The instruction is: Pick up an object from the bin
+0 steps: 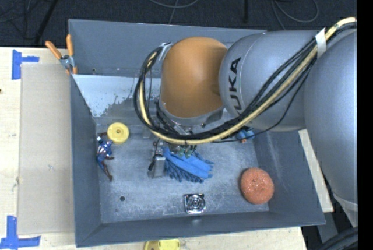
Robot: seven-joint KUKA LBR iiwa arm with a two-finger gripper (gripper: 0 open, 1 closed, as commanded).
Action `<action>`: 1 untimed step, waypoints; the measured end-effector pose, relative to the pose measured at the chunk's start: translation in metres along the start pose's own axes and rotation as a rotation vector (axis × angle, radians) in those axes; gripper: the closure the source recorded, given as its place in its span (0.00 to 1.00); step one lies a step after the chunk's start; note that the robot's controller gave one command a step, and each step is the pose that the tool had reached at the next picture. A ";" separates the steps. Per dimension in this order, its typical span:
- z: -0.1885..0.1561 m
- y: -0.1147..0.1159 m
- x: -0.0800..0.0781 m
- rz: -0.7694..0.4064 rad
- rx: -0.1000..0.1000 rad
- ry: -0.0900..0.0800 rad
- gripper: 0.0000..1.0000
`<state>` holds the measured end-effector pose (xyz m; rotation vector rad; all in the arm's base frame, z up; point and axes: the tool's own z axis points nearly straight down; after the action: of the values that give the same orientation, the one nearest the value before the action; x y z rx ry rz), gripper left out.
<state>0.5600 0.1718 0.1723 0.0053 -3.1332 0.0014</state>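
Observation:
My gripper (156, 167) reaches down under the orange wrist cover to the bin floor, a little left of the middle. A blue brush-like thing with many bristles (187, 166) lies right against the gripper's right side, touching it. Whether the gripper has hold of it cannot be seen. A small square metal piece (194, 203) lies near the front wall, below the blue thing.
A yellow disc (118, 133) and a small blue and red toy figure (105, 154) lie at the left of the bin. An orange-red ball (256, 185) rests at the front right. The arm covers the bin's back right part.

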 end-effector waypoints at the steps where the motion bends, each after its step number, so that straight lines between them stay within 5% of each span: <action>1: -0.005 -0.001 -0.002 0.005 -0.001 -0.007 0.00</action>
<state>0.5618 0.1708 0.1771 -0.0024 -3.1407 -0.0005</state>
